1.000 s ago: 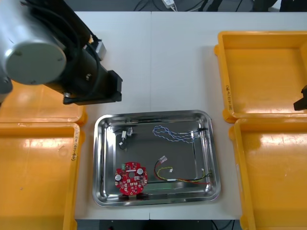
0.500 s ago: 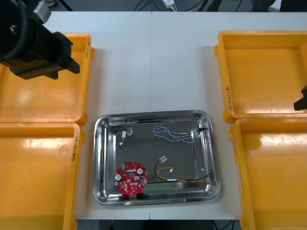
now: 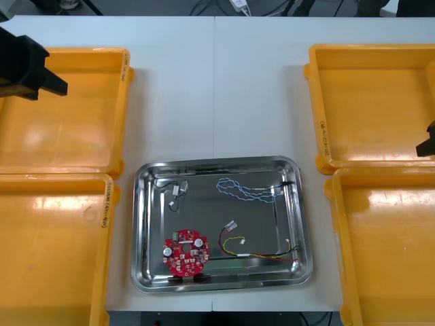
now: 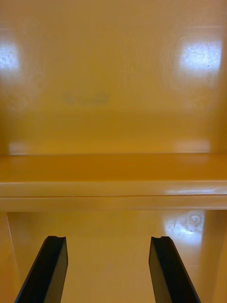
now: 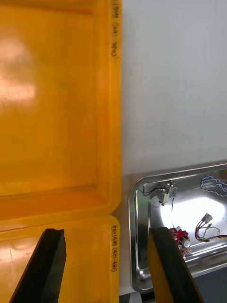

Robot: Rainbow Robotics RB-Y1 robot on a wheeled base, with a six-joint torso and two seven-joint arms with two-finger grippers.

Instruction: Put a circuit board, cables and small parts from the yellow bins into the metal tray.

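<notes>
The metal tray [image 3: 143, 224] sits at the table's middle front, between the yellow bins. Inside it lie a round red circuit board [image 3: 185, 252], a twisted blue and white cable [image 3: 246, 189], a red and yellow cable [image 3: 258, 252] and a small metal part [image 3: 178, 191]. My left gripper [image 3: 27, 68] hangs over the far left bin [image 3: 75, 112], at the view's left edge. In the left wrist view the left gripper [image 5: 106, 262] is open with nothing between its fingers, and the tray [image 5: 137, 236] lies beyond them. My right gripper [image 4: 108, 267] is open over bare bin floor.
Two yellow bins [image 3: 51, 251] stand at the left and two [image 3: 374, 102] at the right, with nothing in the parts I see. White table [image 3: 217, 88] stretches between them, behind the tray. The right arm [image 3: 428, 139] pokes in at the right edge.
My left arm has swung away from above the tray's far left corner, out to the left and back over the far left bin. The right arm has stayed put.
</notes>
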